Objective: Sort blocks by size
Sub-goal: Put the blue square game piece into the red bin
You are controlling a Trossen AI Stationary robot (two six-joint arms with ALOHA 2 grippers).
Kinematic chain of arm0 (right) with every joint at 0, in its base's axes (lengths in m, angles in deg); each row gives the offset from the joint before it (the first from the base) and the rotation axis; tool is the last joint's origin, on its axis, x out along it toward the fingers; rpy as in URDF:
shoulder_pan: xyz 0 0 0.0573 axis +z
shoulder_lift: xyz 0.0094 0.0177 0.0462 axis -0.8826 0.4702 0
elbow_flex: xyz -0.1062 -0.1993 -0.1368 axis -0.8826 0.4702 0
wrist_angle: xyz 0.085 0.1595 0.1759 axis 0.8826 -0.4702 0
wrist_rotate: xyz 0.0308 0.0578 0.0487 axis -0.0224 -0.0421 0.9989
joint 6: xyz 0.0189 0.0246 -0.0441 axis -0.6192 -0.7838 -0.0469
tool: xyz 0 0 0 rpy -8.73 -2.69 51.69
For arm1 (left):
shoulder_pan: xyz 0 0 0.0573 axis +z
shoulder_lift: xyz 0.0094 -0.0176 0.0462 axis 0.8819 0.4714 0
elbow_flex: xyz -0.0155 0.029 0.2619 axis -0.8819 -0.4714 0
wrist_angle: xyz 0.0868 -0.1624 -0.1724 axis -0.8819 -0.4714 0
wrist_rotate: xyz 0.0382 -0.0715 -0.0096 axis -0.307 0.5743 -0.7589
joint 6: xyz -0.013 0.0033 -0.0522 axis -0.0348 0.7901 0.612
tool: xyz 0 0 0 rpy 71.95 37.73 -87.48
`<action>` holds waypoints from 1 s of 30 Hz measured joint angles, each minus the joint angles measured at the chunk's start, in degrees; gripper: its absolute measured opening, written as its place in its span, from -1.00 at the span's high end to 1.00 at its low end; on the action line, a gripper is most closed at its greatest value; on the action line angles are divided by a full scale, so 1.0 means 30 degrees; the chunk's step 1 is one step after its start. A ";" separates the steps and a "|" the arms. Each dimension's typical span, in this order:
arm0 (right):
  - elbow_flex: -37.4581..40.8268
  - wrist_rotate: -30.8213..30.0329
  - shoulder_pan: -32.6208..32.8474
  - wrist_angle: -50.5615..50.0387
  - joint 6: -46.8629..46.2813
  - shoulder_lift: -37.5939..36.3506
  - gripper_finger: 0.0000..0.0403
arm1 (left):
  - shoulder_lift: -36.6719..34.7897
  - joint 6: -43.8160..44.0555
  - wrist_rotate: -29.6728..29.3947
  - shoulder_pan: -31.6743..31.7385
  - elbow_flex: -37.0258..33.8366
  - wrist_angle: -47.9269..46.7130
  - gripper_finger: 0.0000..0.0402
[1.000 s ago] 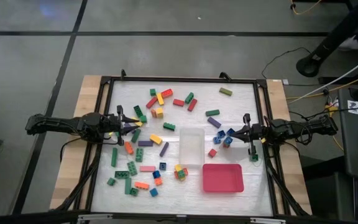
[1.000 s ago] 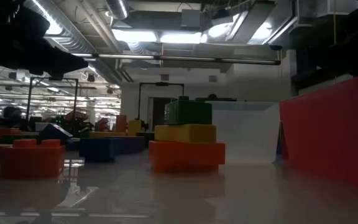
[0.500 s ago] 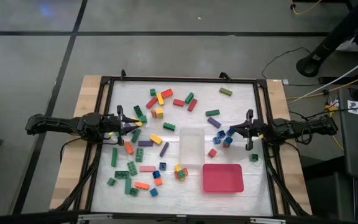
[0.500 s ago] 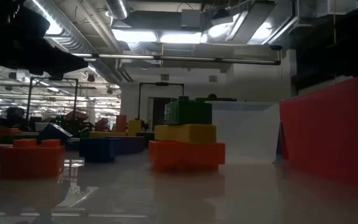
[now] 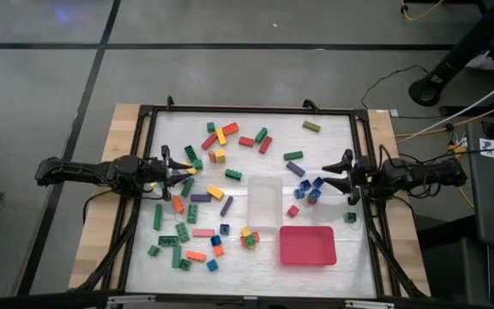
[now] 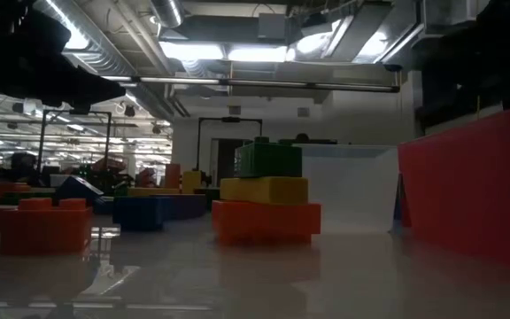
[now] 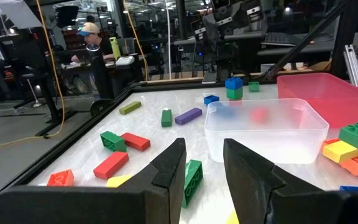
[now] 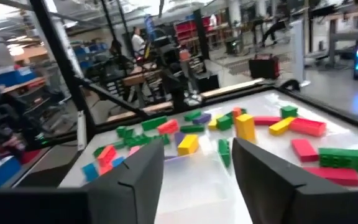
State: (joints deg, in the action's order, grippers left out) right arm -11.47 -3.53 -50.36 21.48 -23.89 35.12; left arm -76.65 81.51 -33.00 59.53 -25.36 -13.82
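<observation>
The blocks (image 5: 215, 184) lie loose over the table, most on the left-arm side of the clear tub (image 5: 264, 202); neither the tub nor the red tray (image 5: 307, 245) holds any. A small blue cluster (image 5: 310, 190) sits between the tub and the right gripper (image 5: 333, 177), just ahead of its open, empty fingers. That arm looks nearer. The left gripper (image 5: 181, 172), open too, hovers among blocks on its own side of the tub.

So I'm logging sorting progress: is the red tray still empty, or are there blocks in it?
Empty. In the high view the red tray shows only bare red floor, and the blocks lie scattered on the table around it.
</observation>
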 joint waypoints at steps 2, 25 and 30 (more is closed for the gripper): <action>-0.0430 0.0020 0.0000 -0.0379 -0.0629 0.0563 0.01 | 0.0002 0.0005 0.0000 0.0000 0.0000 0.0000 0.51; -1.0164 0.1973 0.0000 -1.0747 -0.6193 1.5523 0.00 | 0.0005 0.1260 0.0003 -0.0007 -0.0005 0.0000 0.51; -1.2376 0.1973 0.0000 -1.3985 -0.8498 1.8526 0.00 | 0.0000 0.1260 0.0000 -0.0004 0.0000 0.0000 0.51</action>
State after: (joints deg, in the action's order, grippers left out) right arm -48.60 2.39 -50.36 -20.48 -49.38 90.70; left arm -76.65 85.29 -33.00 59.51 -25.36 -13.82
